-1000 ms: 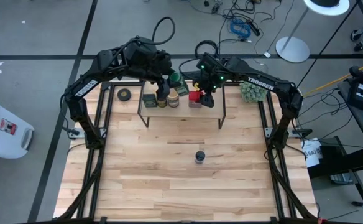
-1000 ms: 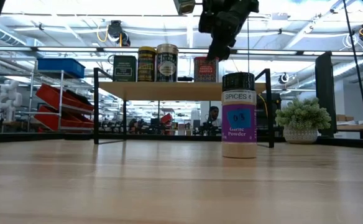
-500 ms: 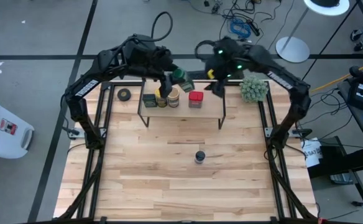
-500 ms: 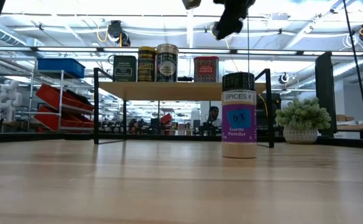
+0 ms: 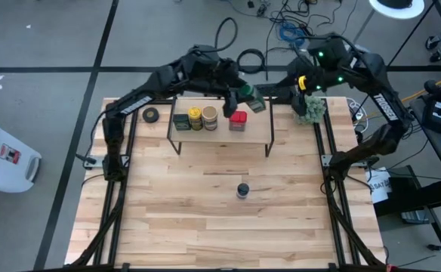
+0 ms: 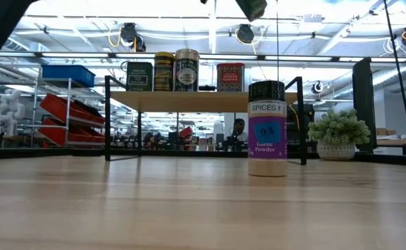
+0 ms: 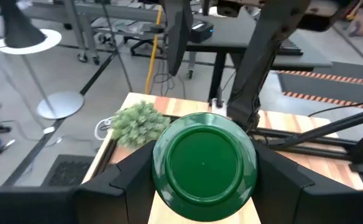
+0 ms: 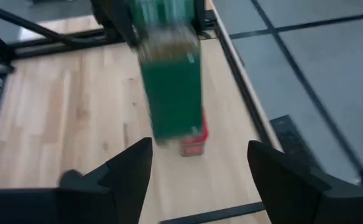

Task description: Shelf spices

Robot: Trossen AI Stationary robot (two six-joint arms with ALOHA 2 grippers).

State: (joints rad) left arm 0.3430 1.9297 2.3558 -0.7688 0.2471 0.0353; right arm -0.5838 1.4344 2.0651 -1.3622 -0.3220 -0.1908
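The shelf (image 5: 222,136) stands at the table's far side. On its board sit a dark boxy tin (image 5: 181,121), a yellow-lidded jar (image 5: 195,115), a tan-lidded jar (image 5: 210,118) and a red square tin (image 5: 238,121). My left gripper (image 5: 247,96) is shut on the green-lidded jar (image 7: 204,165), high above the shelf's right end. The black-lidded jar (image 5: 242,190) stands upright on the table in front of the shelf. My right gripper (image 8: 200,180) is open and holds nothing, raised near the far right corner (image 5: 303,81). My left gripper pinches the green-lidded jar between its two fingers (image 7: 128,183), one on each side of the lid's rim (image 7: 160,165). The fingers come from the table's left, slanting a little down. The jar is lifted clear and tilted, its lid facing back toward the wrist.
A black tape roll (image 5: 152,115) lies left of the shelf. A fuzzy green plant ball (image 5: 309,108) sits at the far right corner, below my right arm. Bare wood (image 5: 205,227) runs from the shelf to the table's near edge, but for the black-lidded jar.
My left gripper has carried the green-lidded jar toward the table's right edge, from above the jars to past the red tin, tipping the jar over further. My right gripper has risen from the red tin on the shelf and drawn back toward the far right corner.
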